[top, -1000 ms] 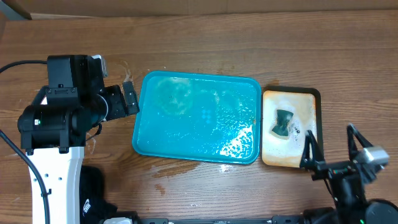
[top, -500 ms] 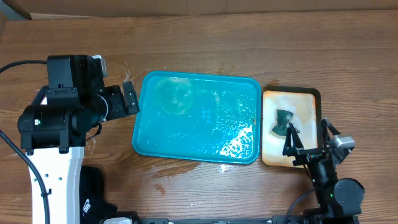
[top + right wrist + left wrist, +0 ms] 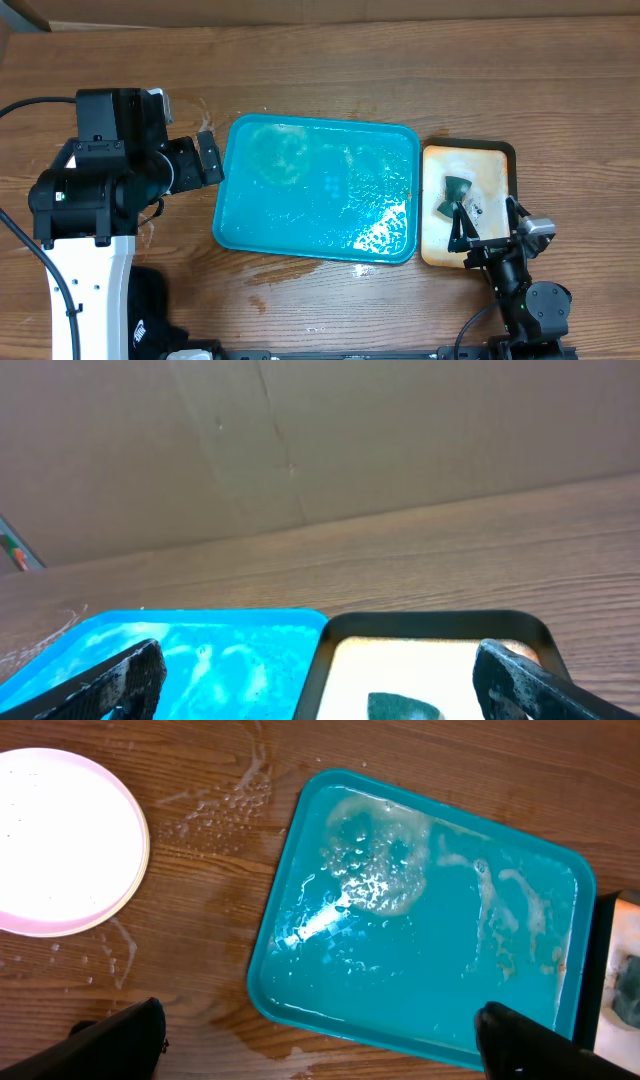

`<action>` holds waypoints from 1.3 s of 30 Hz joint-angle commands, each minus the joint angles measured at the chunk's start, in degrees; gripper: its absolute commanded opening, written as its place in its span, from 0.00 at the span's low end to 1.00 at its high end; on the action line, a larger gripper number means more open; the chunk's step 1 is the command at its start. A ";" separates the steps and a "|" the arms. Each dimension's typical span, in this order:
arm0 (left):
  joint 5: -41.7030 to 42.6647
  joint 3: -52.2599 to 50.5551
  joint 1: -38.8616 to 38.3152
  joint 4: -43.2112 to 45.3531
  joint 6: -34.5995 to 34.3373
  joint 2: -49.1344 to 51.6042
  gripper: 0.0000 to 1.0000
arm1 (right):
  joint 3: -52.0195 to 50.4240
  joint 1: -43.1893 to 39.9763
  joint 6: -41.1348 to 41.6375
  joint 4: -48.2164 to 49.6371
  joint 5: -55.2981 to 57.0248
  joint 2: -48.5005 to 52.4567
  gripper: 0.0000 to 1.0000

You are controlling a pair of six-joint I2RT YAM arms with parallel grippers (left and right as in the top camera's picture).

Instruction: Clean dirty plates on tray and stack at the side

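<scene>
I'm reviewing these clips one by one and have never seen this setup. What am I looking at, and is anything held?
These are two robot arms at a table, each ending in two-fingered jaws. One picture looks straight down from above: the left arm is the big black-and-white one, the right arm sits at lower right. The other two come from cameras on each wrist, looking past that arm's own dark fingers. In the middle lies a wet, sudsy blue tray with no plates on it. Beside it is a smaller cream tray carrying a small dark object, perhaps a sponge. The left wrist view shows a white plate on the table beside the blue tray. Both sets of jaws are open and hold nothing.
</scene>
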 commanded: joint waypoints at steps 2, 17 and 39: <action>-0.37 1.14 -0.42 0.17 1.46 -0.83 1.00 | -0.61 0.00 0.39 -1.09 -0.07 -0.72 1.00; -0.37 1.14 -0.42 0.17 1.46 -0.83 1.00 | -0.61 0.00 0.39 -1.75 -0.04 -0.72 1.00; -0.39 1.14 -0.42 0.17 1.49 -0.83 1.00 | -0.61 0.00 0.39 -1.75 -0.07 -0.72 1.00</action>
